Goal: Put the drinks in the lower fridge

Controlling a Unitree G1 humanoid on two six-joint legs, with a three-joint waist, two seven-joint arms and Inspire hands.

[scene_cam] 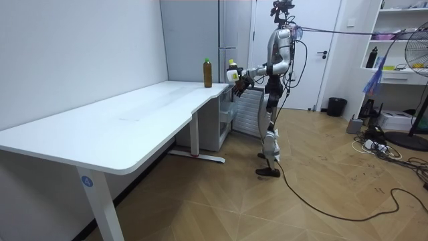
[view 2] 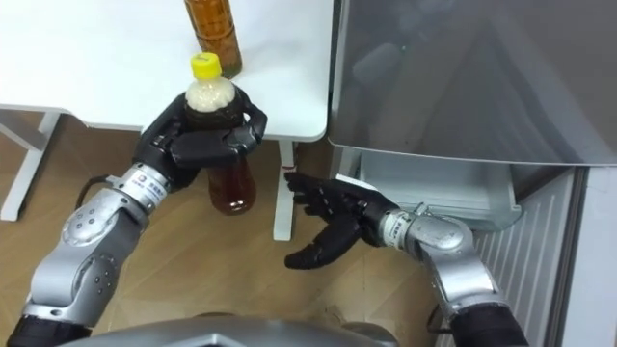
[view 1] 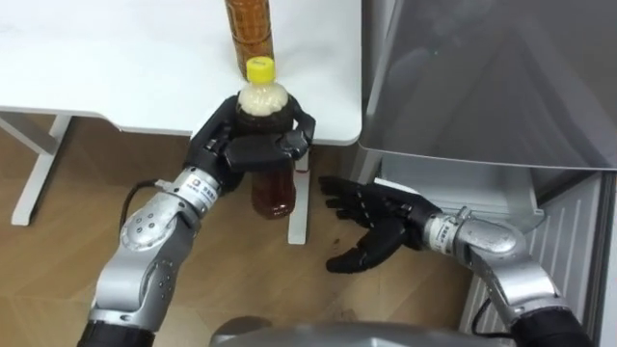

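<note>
1. Near surface corner: two bottles, standing bottle on it, held bottle just off its edge.
2. Left hand fingers wrapped round held bottle.
3. Right hand fingers spread, empty, beside fridge.

Two drinks show: one yellow-capped bottle and one second bottle. There is one bench, one fridge and two hands, the left hand and the right hand. The room view has one fan and one bin.
</note>
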